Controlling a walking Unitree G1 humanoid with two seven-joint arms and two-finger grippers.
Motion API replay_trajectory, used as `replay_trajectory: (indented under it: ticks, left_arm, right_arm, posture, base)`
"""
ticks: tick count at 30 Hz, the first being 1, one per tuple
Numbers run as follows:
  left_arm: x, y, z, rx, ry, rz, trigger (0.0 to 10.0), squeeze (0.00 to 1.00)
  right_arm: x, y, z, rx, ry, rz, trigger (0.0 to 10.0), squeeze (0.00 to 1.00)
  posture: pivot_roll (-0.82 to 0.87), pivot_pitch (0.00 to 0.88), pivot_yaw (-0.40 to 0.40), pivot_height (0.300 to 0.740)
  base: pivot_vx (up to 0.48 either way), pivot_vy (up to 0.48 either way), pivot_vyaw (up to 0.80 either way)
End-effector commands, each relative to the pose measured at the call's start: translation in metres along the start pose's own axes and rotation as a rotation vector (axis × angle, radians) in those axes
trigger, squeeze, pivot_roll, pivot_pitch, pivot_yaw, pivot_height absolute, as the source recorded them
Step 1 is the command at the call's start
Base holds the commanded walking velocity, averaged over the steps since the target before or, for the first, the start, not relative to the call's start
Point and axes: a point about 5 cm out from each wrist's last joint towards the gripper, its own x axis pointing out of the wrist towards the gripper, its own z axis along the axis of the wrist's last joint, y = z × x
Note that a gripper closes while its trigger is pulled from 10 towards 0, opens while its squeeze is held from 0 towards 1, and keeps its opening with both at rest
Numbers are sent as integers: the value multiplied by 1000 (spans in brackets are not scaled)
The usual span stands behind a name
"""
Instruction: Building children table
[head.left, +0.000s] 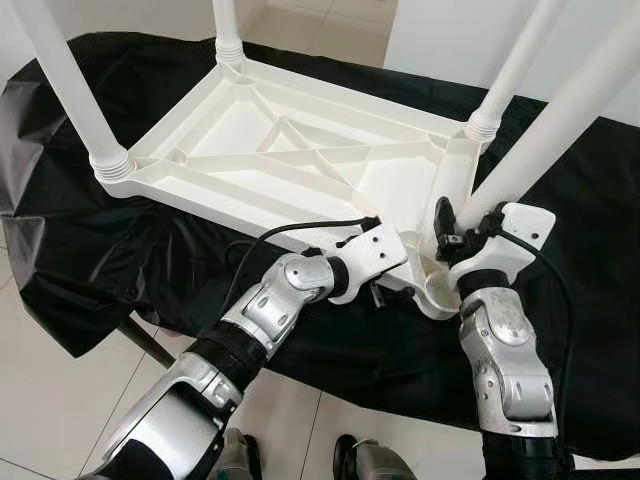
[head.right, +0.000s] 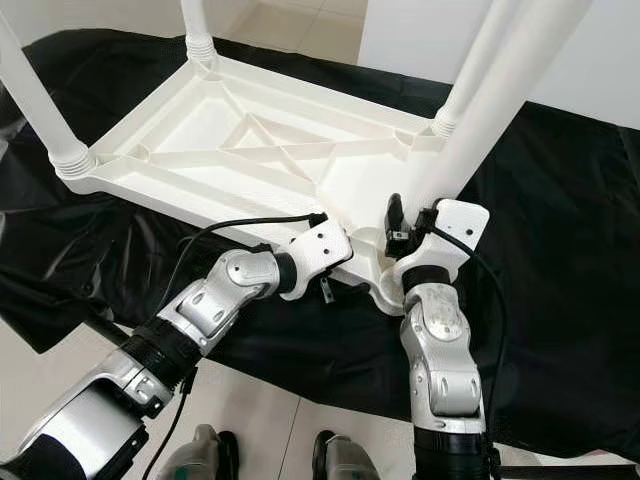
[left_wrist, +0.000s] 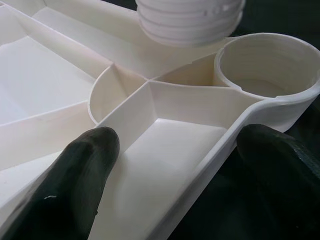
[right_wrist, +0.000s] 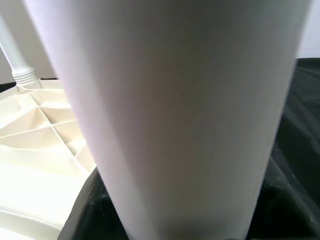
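Right gripper (head.left: 452, 228) jaws clamp leg (head.left: 560, 120); left gripper (head.left: 392, 292) jaws straddle tabletop (head.left: 300, 150) rim.

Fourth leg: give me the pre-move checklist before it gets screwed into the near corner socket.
1. Tabletop lies upside down on the black cloth: ok.
2. Three legs already stand in their corners, for example the left one: ok.
3. Near corner socket is open and free: ok.
4. Left gripper straddles the tabletop's edge beside the socket, bracing it: ok.
5. Right gripper holds the fourth leg: contact looks firm, exact grip cannot tell.
6. Leg's threaded end is centred over the socket: not ok, it hangs tilted and off to the side.
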Motion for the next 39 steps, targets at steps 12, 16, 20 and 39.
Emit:
replay_trajectory:
  ticks: [12, 16, 20, 39]
  left_arm:
    - [0, 21, 2, 13, -4, 180, 10000, 0]
    - [-6, 22, 2, 0, -36, 169, 10000, 0]
    - [-13, 17, 6, -53, -97, 107, 10000, 0]
    - [-32, -30, 22, -154, -267, -131, 10000, 0]
  right_arm:
    - [-15, -2, -5, -27, 35, -7, 10000, 0]
    - [-22, -3, -7, -39, 56, -5, 10000, 0]
    - [-27, -5, -9, -47, 72, 0, 10000, 0]
    - [-24, -13, -14, -63, 98, -30, 10000, 0]
  posture:
    - [-6, 131, -33, 740]
    - [-2, 146, -39, 740]
    - [1, 158, -44, 740]
    - [9, 176, -54, 740]
  base:
    - [0, 0, 0]
    - [0, 0, 0]
    - [0, 0, 0]
    - [0, 0, 0]
